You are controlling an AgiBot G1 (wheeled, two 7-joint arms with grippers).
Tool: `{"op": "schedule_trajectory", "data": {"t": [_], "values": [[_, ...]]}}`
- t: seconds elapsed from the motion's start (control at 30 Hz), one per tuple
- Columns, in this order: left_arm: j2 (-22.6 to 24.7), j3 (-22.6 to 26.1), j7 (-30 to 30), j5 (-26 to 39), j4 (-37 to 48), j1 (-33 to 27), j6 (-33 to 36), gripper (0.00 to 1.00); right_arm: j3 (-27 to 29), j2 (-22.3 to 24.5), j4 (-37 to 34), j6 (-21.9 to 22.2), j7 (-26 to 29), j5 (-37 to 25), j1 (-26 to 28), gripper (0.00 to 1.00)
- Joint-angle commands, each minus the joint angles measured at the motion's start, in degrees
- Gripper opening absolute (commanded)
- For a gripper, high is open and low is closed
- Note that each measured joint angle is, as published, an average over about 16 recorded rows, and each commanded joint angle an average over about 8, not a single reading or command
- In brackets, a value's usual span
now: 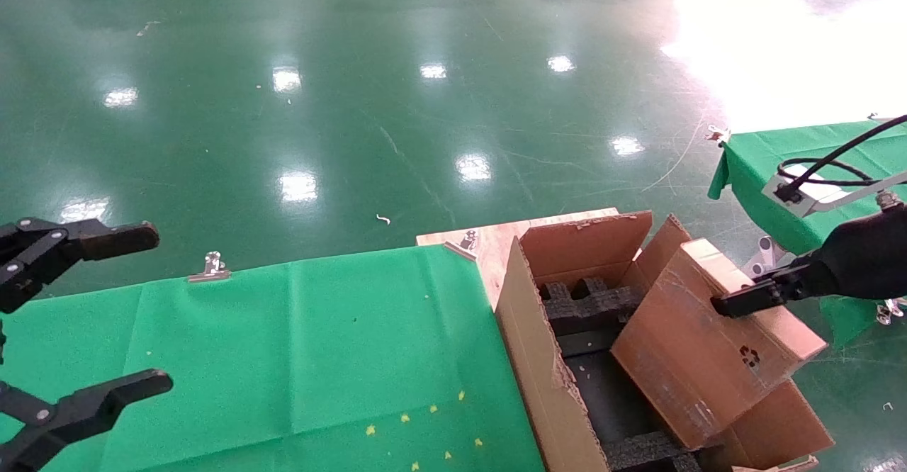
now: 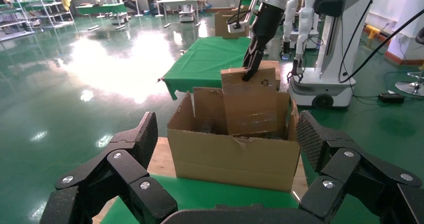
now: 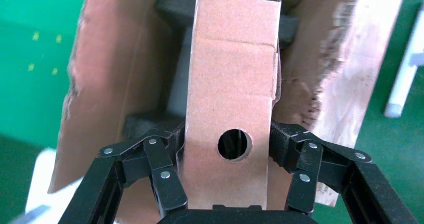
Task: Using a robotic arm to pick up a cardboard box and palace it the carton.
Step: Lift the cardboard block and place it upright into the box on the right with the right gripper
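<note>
The right gripper is held out at the right side with its black wrist angled downward, its fingers clamped on both sides of a load. The left gripper is parked at the left edge, fingers spread wide apart.

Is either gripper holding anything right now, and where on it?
The right gripper clamps the cardboard box across its narrow upper end, over the carton. The left gripper is open and empty.
</note>
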Motion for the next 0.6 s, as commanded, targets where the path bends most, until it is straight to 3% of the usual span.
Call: {"op": "schedule_trajectory", "data": {"t": [0.03,0.4,0.6], "values": [[0.0,0.0,0.0,0.0,0.0,0.0,0.0,1.0,-0.4,0.8,1.6,0.9,3.7,-0.9,0.2,0.0],[0.0,0.0,0.0,0.0,0.0,0.0,0.0,1.0,-0.5,0.6,1.6,1.4,4.0,-1.3,0.3,0.0],[0.0,0.0,0.0,0.0,0.0,0.0,0.0,1.0,-1.2,0.7,3.7,5.3,8.1,-3.4,-0.3,0.0]]}}
